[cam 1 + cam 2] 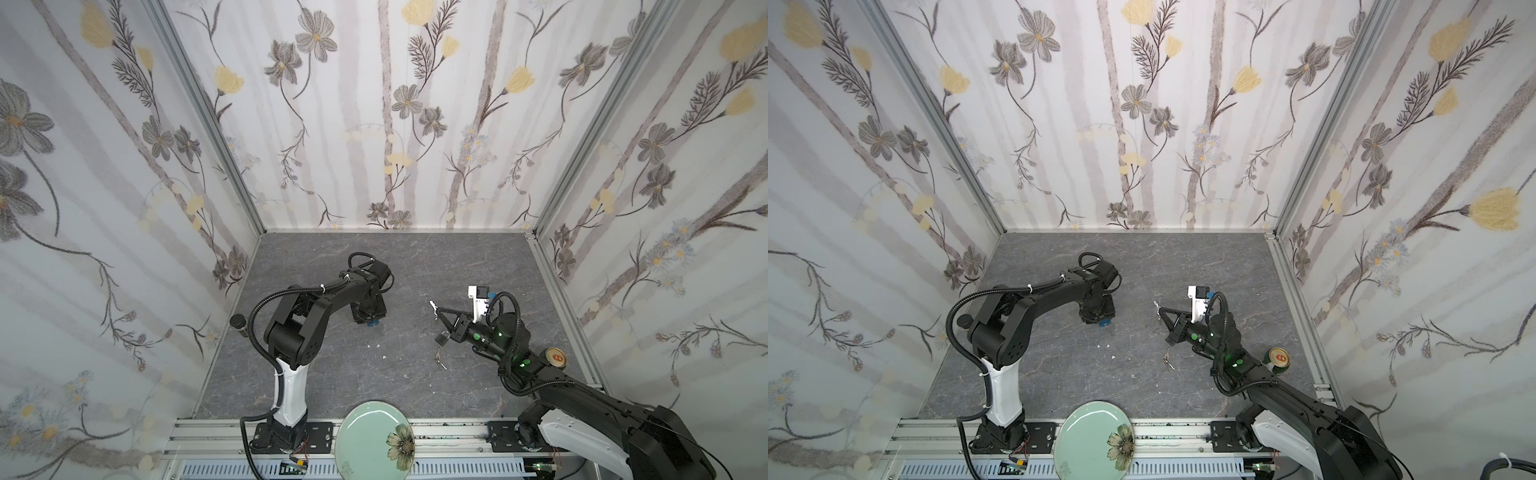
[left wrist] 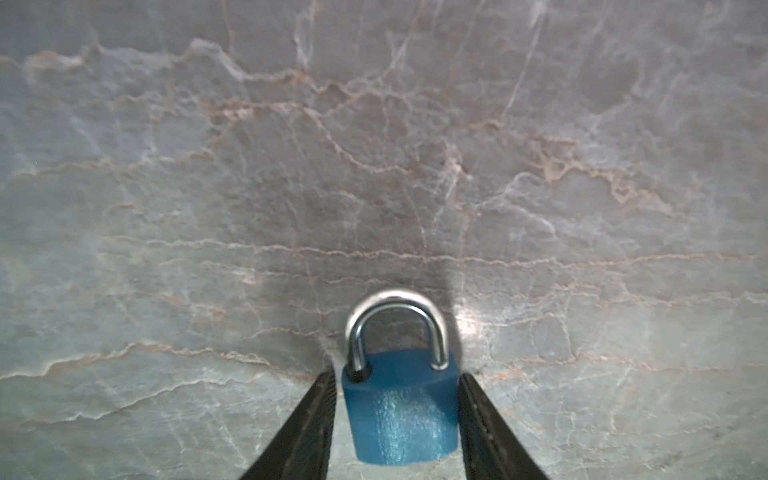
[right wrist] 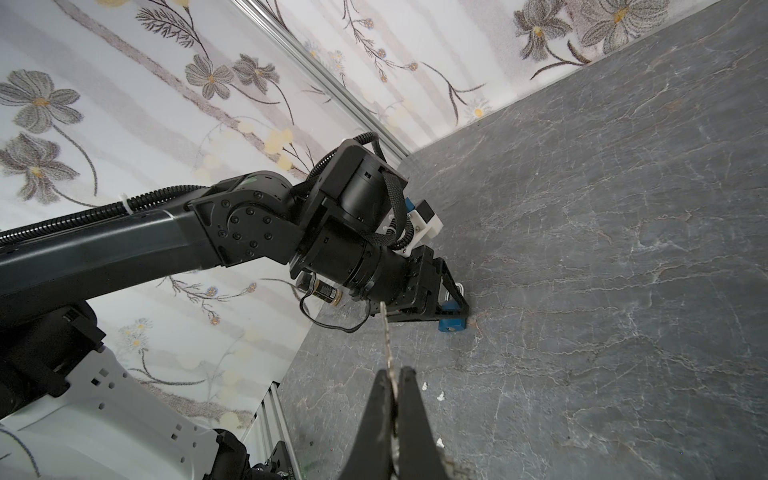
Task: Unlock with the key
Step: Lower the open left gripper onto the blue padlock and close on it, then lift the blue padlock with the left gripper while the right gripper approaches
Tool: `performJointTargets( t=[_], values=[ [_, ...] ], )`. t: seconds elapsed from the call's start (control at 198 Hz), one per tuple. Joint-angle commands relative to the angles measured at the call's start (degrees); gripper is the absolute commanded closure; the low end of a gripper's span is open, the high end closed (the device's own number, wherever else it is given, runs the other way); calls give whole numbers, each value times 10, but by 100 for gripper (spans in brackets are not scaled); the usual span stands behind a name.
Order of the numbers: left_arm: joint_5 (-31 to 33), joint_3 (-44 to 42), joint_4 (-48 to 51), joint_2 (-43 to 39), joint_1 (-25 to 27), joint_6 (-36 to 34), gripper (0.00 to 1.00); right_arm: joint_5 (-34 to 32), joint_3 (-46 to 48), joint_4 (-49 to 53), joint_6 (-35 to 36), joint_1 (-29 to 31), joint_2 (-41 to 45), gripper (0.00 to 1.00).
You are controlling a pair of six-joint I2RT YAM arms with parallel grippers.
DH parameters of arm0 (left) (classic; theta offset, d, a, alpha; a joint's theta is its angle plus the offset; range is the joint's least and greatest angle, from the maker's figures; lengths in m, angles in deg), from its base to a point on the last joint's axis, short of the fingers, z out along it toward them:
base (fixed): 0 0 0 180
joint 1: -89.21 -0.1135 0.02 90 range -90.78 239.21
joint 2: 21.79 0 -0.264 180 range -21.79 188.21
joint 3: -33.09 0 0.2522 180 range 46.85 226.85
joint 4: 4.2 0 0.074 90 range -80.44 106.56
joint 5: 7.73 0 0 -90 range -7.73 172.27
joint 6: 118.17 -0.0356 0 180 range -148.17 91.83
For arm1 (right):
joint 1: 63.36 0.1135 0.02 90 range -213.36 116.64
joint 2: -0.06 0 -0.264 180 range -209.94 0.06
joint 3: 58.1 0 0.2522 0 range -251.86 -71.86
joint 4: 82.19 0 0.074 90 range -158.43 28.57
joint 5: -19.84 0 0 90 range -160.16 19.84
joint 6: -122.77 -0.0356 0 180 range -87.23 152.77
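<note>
Near the middle of the grey marble-patterned tabletop [image 1: 415,266], a blue padlock with a steel shackle [image 2: 401,415] sits between the left gripper's [image 2: 397,374] spread fingers. One finger lies against its side, and a sliver of table shows at the other. In both top views the arm hides all but a blue corner. Well apart, the right gripper [image 3: 395,374] has its fingers pressed together on a thin silver key [image 3: 386,332], whose head is buried between them. Whether the small dark padlock [image 1: 442,337] below hangs or lies flat is unclear.
</note>
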Motion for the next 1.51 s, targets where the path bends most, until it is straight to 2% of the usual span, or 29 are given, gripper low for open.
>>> performJointTargets(
  t=[0.0, 0.055, 0.222, 0.358, 0.605, 0.691, 0.862, 1.049, 1.291, 1.508],
  values=[
    [18, 8, 16, 8, 2, -9, 50, -3, 1, -24, 2, 0, 3, 100],
    [13, 8, 15, 9, 2, -10, 56, -3, 0, -24, 3, 0, 2, 100],
    [2, 2, 13, 2, 6, -14, 64, -1, -5, -25, 2, 0, -2, 100],
    [-7, -11, 9, -11, 8, -19, 64, 0, -6, -26, 3, 0, -5, 100],
    [-5, -13, 13, -7, 8, -24, 52, 6, -12, -33, 1, 0, -17, 100],
    [-6, -12, 12, -4, 9, -24, 52, 7, -13, -33, 1, 0, -19, 100],
    [-8, -17, 6, -3, 9, -23, 62, 7, -12, -33, 2, 1, -19, 100],
    [-10, -30, -5, -23, 9, -18, 66, 2, -10, -26, 6, 2, -20, 100],
    [-19, -36, -14, -86, 7, 8, 67, -28, -17, -4, 29, 31, -31, 100],
    [-35, -30, -23, -147, 7, 42, 68, -58, -17, -41, 32, 66, -62, 100]
  ],
)
